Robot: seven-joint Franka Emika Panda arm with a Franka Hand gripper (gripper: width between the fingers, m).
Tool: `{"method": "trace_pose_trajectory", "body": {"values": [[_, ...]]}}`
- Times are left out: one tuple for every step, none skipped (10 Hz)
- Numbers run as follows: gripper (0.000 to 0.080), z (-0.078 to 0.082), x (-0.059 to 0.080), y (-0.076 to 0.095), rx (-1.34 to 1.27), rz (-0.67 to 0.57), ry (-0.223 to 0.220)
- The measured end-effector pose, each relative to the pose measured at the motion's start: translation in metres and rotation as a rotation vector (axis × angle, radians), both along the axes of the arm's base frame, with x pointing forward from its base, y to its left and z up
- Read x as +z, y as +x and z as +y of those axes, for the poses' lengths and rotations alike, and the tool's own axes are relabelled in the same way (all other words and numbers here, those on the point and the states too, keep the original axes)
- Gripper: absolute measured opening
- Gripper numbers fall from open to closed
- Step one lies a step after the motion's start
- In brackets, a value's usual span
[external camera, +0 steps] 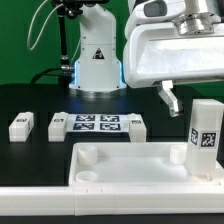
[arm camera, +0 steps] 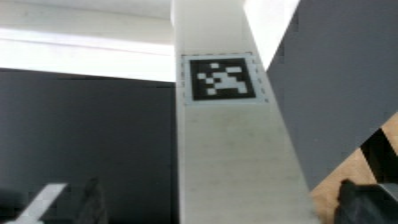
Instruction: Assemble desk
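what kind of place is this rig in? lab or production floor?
Most likely a robotics lab test bench: a marker board fixed on the black table, a printed square tag on the upright leg, and a green backdrop behind the arm's base.

The arm [external camera: 98, 45] is glossy white and rounded, with a small black triangle mark [external camera: 99, 55] and a blue glowing ring [external camera: 97, 72] at its six o'clock. Black cables [external camera: 61, 35] run at its eight o'clock; the boxy white wrist housing [external camera: 170, 50] carries a silver metal finger [external camera: 171, 98].
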State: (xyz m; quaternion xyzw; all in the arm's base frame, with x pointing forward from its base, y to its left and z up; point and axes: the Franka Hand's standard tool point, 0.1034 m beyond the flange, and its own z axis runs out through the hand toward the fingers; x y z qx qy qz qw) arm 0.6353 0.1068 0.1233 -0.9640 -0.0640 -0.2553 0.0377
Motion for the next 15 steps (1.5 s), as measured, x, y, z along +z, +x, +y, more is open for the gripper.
{"method": "trace_pose_trajectory", "body": {"values": [[0.0649,-0.005,0.001,0.005,-0.020,0.036,0.007],[0.0649,-0.002,0.001,0.008,-0.022,0.040,0.011],[0.0649,-0.001,-0.005,0.004,-0.020,0.099,0.009],[0.0649,0.002,-0.006,0.004,-0.019,0.194,0.009],[0.0649,0.007,-0.003,0.007,-0.031,0.256,0.015],[0.0649,0.014,-0.001,0.005,-0.031,0.356,0.013],[0.0649,0.012,0.000,0.006,-0.018,0.410,0.005],[0.0649,0.001,-0.003,0.005,0.008,0.436,-0.010],[0.0649,-0.005,-0.006,0.003,0.003,0.453,-0.012],[0.0649,-0.001,-0.006,0.003,-0.002,0.448,-0.008],[0.0523,-0.001,-0.006,0.003,-0.015,0.450,-0.005],[0.0385,-0.001,-0.006,0.003,-0.027,0.452,-0.001],[0.0385,0.000,-0.006,0.003,-0.068,0.456,0.013],[0.0286,0.000,-0.006,0.003,-0.143,0.464,0.034],[0.0287,0.000,-0.006,0.003,-0.179,0.467,0.045]]}}
